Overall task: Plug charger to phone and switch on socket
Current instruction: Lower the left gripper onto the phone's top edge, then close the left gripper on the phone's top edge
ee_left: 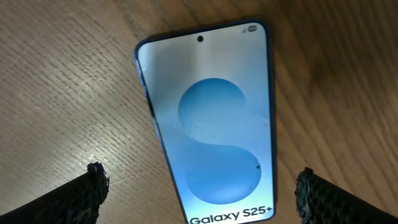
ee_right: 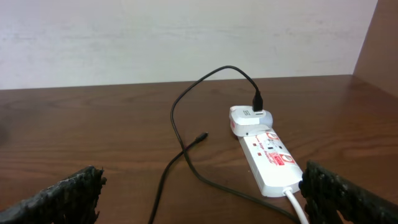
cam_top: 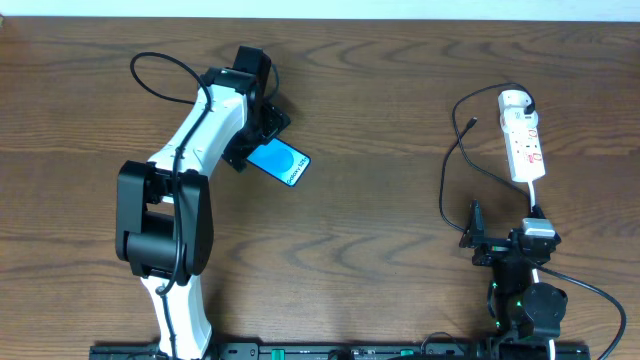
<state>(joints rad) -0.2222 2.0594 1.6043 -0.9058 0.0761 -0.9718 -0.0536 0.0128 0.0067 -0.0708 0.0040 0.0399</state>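
Lying diagonally, phone (cam_top: 282,163), text end pointing away from left end effector (ee_left: 200,174) (spread apart), right end effector (ee_right: 202,173) also apart

Overhead view: even, moderately bright; the dark brown wooden bench (cam_top: 400,90) carries only soft, short shadows. Left wrist view: warm cast; the slim black-edged smartphone (ee_left: 211,124) has its cyan-blue screen washed pale toward the top; bench grain blurs at far right. Right wrist view: the right end effector's black textured fingers (ee_right: 56,199) are dim and unfocused; the white elongated power strip (ee_right: 270,158) reads sharp.
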